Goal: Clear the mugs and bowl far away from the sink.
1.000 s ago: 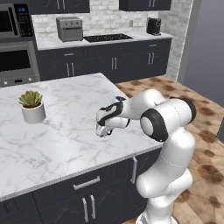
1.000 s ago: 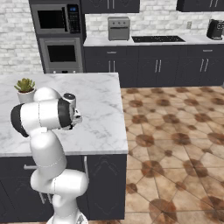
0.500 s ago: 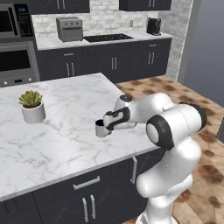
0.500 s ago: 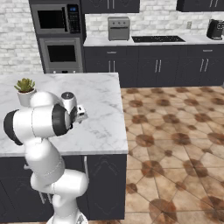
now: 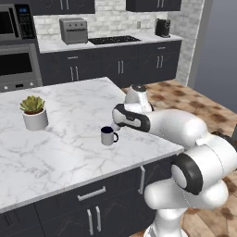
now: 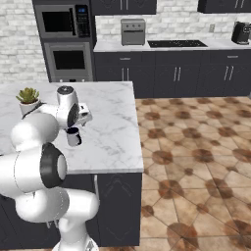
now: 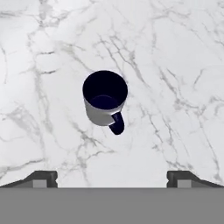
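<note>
In the left base view the grey-white mug (image 5: 109, 135) with its navy inside stands upright on the marble counter (image 5: 60, 152), its handle turned toward the counter's right edge; the arm reaches from the lower right, forearm level over the counter's right corner, and the hand itself is hidden behind the wrist, so its opening cannot be told here. A white pot with a plant (image 5: 34, 112) stands well apart to the left, with bare marble all round the mug. In the right base view the mug (image 6: 74, 137) sits just below the hand (image 6: 84, 116), near the counter's front edge, floor tiles open to the right. In the hand view the hand (image 7: 112, 179) looks straight down, fingertips (image 7: 43, 178) spread wide and holding nothing, apart from the mug (image 7: 105, 99), which stands free on the marble between and beyond them.
</note>
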